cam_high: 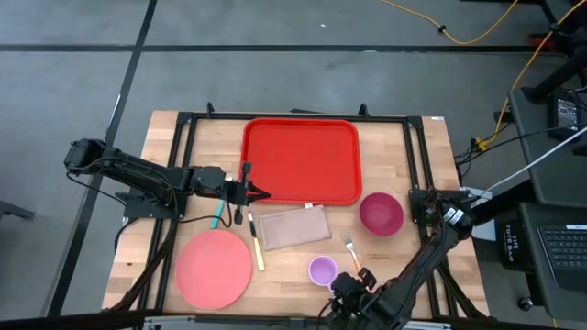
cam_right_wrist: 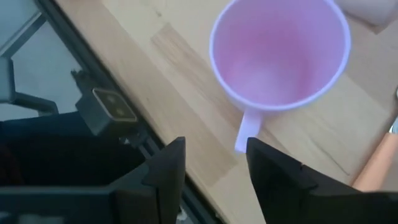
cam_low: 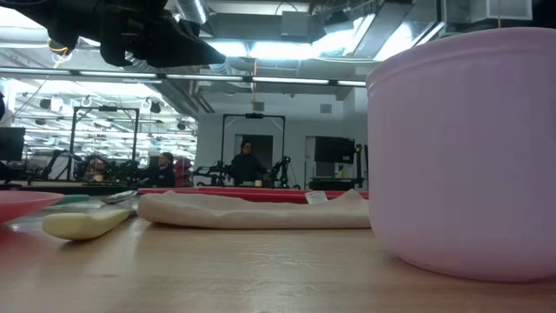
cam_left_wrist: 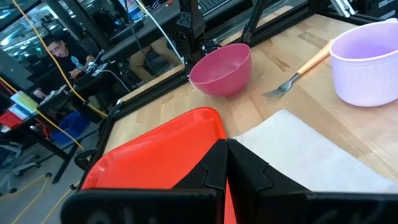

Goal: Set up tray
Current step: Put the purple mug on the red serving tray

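Bright red tray [cam_high: 301, 158], magenta bowl [cam_high: 381, 213], lilac cup [cam_high: 322, 269] (pale inside), salmon-pink plate [cam_high: 213, 268], beige napkin [cam_high: 293, 226].

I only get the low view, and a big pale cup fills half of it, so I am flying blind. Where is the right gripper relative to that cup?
Observer: The right gripper is open just behind the lilac cup's handle, not holding it.
Operator: And the left one?
Observer: The left gripper, shut, sits at the red tray's near-left corner.
Operator: Anything on the tray?
Observer: Nothing; the pink bowl stands on the table beside its right corner.
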